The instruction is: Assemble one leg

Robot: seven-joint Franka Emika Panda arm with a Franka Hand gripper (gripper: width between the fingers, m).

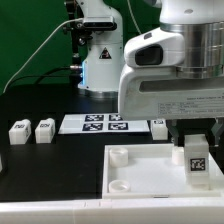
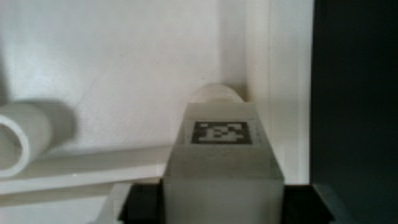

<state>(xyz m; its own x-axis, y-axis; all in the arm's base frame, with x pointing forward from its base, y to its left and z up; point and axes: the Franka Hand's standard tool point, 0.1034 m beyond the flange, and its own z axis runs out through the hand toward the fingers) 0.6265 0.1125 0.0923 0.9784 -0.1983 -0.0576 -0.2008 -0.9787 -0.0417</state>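
Observation:
My gripper (image 1: pixel 197 146) is shut on the leg (image 1: pixel 196 163), a small white block with a black-and-white tag facing the camera. It holds the leg upright over the right side of the large white tray (image 1: pixel 140 182); I cannot tell whether the leg touches the tray. In the wrist view the leg (image 2: pixel 221 150) fills the gap between the two dark fingers (image 2: pixel 143 203) of the gripper (image 2: pixel 221 198), with the tray's floor (image 2: pixel 107 60) behind it and a round corner socket (image 2: pixel 22 135) off to one side.
Two more small white tagged blocks (image 1: pixel 18 131) (image 1: pixel 44 130) lie on the black table at the exterior view's left. Another one (image 1: pixel 158 127) sits beside the marker board (image 1: pixel 100 124). A round socket (image 1: pixel 119 156) rises at the tray's near-left corner.

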